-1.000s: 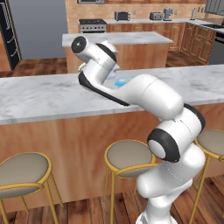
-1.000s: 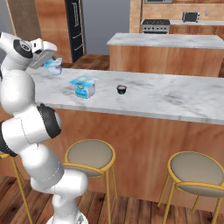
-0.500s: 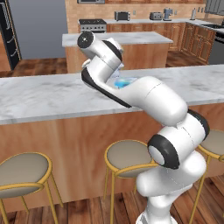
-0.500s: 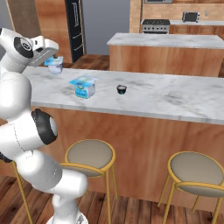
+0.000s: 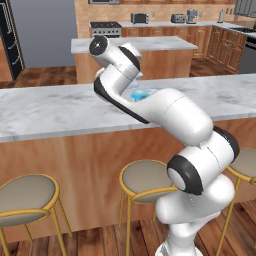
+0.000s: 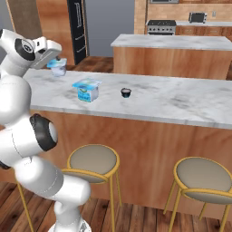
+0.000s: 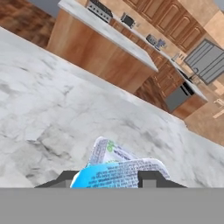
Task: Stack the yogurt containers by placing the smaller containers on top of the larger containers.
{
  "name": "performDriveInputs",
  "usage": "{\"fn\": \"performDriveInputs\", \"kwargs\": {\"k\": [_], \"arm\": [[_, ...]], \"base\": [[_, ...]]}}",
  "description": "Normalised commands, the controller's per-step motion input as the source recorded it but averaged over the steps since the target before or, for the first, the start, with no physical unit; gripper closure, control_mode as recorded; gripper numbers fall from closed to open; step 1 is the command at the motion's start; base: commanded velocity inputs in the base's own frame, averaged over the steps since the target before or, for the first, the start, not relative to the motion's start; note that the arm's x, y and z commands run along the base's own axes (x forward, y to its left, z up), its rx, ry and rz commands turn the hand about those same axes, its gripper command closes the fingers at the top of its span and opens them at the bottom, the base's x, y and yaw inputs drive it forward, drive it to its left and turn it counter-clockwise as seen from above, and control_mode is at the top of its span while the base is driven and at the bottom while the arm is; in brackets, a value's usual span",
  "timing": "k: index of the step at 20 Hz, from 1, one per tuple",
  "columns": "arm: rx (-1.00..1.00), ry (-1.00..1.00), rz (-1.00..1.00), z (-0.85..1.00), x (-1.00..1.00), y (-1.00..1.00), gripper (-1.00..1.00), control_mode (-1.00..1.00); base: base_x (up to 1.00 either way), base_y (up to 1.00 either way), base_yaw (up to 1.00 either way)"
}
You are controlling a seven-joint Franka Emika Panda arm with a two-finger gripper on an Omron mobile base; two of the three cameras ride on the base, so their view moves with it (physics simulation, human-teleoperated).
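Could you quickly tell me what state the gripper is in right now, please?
Gripper: shut on the smaller yogurt cup, held above the marble counter.

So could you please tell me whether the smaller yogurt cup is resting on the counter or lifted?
Lifted: the smaller cup hangs in the end effector above the counter.

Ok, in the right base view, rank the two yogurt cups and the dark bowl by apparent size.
1. Larger yogurt cup
2. Smaller yogurt cup, held in the gripper and farther off, so unsure
3. Dark bowl
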Motion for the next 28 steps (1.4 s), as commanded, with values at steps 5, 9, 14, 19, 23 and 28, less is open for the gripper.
{"fn": "performDriveInputs", "kwargs": {"k": [5, 9, 14, 19, 23, 28], "arm": [[-0.01, 0.01, 0.0, 0.0, -0.04, -0.12, 1.0, -1.0], [0.0, 0.02, 0.0, 0.0, -0.07, -0.16, 1.0, -1.0], [0.0, 0.03, 0.0, 0.0, -0.12, -0.21, 1.0, -1.0], [0.0, 0.03, 0.0, 0.0, -0.16, -0.25, 1.0, -1.0], [0.0, 0.03, 0.0, -0.01, -0.12, -0.25, 1.0, -1.0], [0.0, 0.03, 0.0, -0.09, -0.06, -0.2, 1.0, -1.0]], "base": [[0.0, 0.0, 0.0], [0.0, 0.0, 0.0], [0.0, 0.0, 0.0], [0.0, 0.0, 0.0], [0.0, 0.0, 0.0], [0.0, 0.0, 0.0]]}}
